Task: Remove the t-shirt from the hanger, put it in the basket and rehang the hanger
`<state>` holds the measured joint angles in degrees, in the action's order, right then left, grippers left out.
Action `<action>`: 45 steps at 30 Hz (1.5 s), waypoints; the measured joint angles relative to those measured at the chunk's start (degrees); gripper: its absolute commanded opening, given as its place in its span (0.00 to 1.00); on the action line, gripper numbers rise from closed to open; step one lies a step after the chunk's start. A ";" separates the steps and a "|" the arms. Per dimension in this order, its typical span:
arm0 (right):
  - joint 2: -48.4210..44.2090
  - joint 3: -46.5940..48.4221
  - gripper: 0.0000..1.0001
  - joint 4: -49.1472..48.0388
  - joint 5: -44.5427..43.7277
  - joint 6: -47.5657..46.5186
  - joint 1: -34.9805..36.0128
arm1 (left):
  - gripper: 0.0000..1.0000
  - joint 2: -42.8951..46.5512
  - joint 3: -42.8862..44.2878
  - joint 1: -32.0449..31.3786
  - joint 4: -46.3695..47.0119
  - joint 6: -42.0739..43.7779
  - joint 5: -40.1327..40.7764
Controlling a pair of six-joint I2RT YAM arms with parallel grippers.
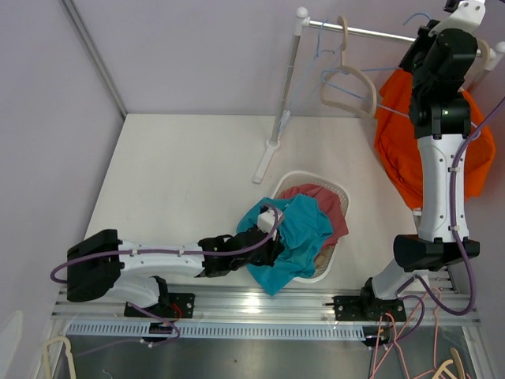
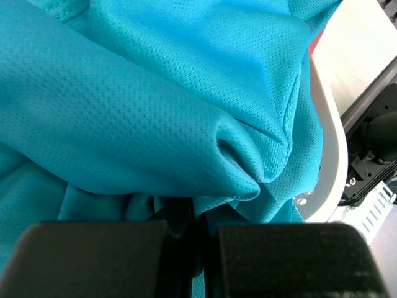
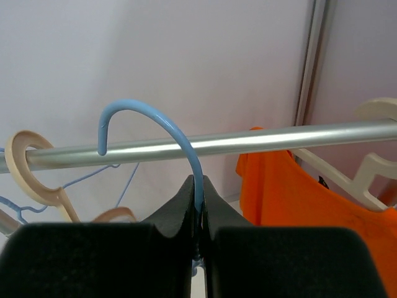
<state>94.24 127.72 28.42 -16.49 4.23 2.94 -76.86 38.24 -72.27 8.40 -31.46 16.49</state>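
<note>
A teal t-shirt (image 1: 296, 237) lies bunched in the white basket (image 1: 341, 192), spilling over its near rim. My left gripper (image 1: 268, 241) is down in it; in the left wrist view the fingers (image 2: 197, 214) are shut on a fold of the teal fabric (image 2: 155, 105). My right gripper (image 1: 424, 30) is raised to the metal rail (image 1: 371, 31) and is shut on the neck of a bare blue hanger (image 3: 158, 121). The hanger's hook is in front of the rail (image 3: 248, 141), not yet over it.
An orange t-shirt (image 1: 398, 150) hangs on a cream hanger at the rail's right end, next to my right arm. Bare cream (image 1: 347, 79) and blue wire hangers hang further left. A red garment (image 1: 327, 205) lies in the basket. The rack's pole (image 1: 284, 103) stands behind it.
</note>
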 measured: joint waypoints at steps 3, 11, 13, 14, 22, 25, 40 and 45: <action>-0.72 -0.33 0.00 1.36 0.92 0.13 -0.35 | 0.03 0.00 0.00 -0.44 -0.04 0.00 0.28; -0.42 -0.90 0.00 4.68 2.03 0.46 -0.28 | 0.03 0.61 -0.11 -1.01 -0.85 -0.02 1.42; 0.09 -0.74 0.00 5.46 -0.11 0.74 -0.28 | 0.03 1.29 -0.37 -1.07 -1.03 -0.04 1.57; 0.44 -0.44 0.00 6.54 -1.55 1.01 -0.28 | 0.03 1.64 -0.55 -1.11 -1.07 -0.04 1.70; 3.65 1.86 0.00 10.51 -10.56 1.53 -0.39 | 0.03 2.51 -1.22 -1.22 -1.77 -0.07 2.47; 3.85 2.29 0.00 10.84 -13.55 1.46 -0.44 | 0.03 2.82 -1.62 -1.29 -1.86 -0.07 2.69; 12.02 11.32 0.00 6.47 -28.48 -1.92 -0.02 | 0.03 3.06 -1.92 -1.33 -2.58 -0.02 3.39; 15.96 12.70 0.00 3.37 -32.28 -6.03 1.09 | 0.04 3.06 -1.92 -1.33 -2.58 0.02 3.63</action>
<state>110.19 140.42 31.79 -48.77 -1.80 4.03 -73.80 36.32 -73.60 5.82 -31.44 20.12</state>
